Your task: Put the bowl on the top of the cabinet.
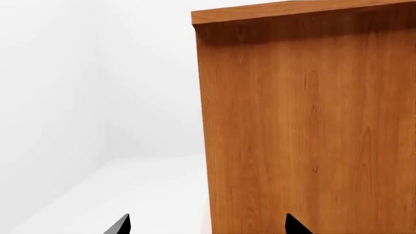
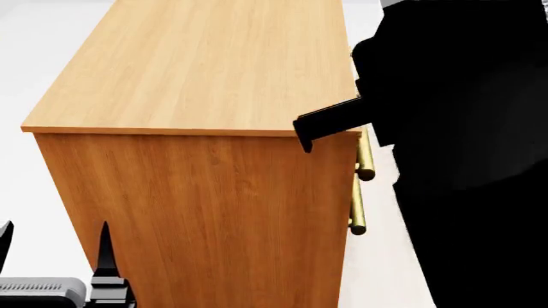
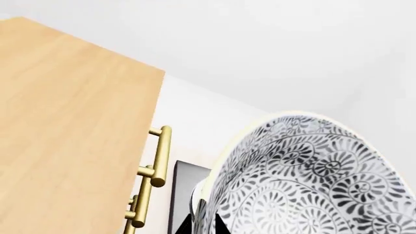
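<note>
Left wrist view: the cabinet (image 1: 305, 126) fills the right half of the frame as a tall orange-brown wooden side panel, with the edge of its lighter top running across the upper right. White wall and white floor fill the left half. Two black fingertips of the left gripper (image 1: 206, 226) poke in at the lower edge, set wide apart with nothing between them. One tip sits over the floor, the other over the cabinet's side.

Head view: the cabinet's pale wood top (image 2: 205, 64) is seen from above and is bare where it shows. Below it is the darker orange-brown side. Brass handles (image 2: 360, 192) stick out at the cabinet's right edge. The left gripper (image 2: 53, 253) shows at the lower left, low beside the cabinet, its black fingers spread and empty. The right arm (image 2: 462, 141) is a large black shape filling the right side, reaching over the cabinet's near right corner. Its gripper and the bowl are hidden here.

Right wrist view: the bowl (image 3: 312, 180) is close to the camera at the lower right, white with a dense grey-black floral pattern. The right gripper (image 3: 202, 225) shows only as dark finger parts at the bowl's rim, closed on it. The bowl is held in the air beside the cabinet's front edge, not resting on the top. The handles run down that front edge, between the top and the bowl.
</note>
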### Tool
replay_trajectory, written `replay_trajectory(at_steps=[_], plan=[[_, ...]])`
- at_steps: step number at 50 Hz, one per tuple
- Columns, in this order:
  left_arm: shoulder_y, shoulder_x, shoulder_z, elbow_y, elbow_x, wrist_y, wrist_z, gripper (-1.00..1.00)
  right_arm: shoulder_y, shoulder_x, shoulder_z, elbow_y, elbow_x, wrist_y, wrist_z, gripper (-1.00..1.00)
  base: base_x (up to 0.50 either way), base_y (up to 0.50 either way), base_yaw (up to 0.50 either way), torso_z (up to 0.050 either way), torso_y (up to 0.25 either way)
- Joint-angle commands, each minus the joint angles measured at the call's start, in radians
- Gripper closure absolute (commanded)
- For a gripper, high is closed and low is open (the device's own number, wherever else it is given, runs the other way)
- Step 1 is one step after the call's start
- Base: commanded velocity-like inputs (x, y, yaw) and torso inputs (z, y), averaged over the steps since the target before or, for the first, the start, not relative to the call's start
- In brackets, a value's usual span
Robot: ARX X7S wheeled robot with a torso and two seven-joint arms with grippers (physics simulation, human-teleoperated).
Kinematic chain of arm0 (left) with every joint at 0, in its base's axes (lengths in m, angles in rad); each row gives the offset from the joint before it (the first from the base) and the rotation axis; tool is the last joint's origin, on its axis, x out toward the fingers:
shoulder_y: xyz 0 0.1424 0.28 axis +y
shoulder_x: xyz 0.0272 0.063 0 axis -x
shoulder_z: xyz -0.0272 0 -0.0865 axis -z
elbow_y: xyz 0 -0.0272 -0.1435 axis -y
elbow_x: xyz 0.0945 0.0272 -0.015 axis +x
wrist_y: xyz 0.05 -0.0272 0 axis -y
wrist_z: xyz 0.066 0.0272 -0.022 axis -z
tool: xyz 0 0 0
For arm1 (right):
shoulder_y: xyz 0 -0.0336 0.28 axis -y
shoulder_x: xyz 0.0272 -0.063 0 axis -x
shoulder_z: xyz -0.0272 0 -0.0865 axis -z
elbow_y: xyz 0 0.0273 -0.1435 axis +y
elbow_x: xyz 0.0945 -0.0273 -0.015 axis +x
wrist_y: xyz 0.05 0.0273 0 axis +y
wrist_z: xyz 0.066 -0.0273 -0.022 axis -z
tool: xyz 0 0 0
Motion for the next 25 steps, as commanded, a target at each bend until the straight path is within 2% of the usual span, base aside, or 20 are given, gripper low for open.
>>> replay_trajectory(at_steps=[1, 25], plan=[[0.0, -0.002, 0.003, -0.002, -0.003, 0.003, -0.001, -1.0, 0.137, -0.069, -0.117, 0.051, 0.023, -0.04, -0.007, 1.0, 0.0, 0.0, 0.0, 0.0, 0.0], [-0.005, -0.005, 0.01, -0.02, -0.005, 0.014, -0.002, -1.0, 0.185, -0.22, -0.167, 0.044, 0.04, -0.124, -0.023, 1.0, 0.0, 0.0, 0.0, 0.0, 0.0]])
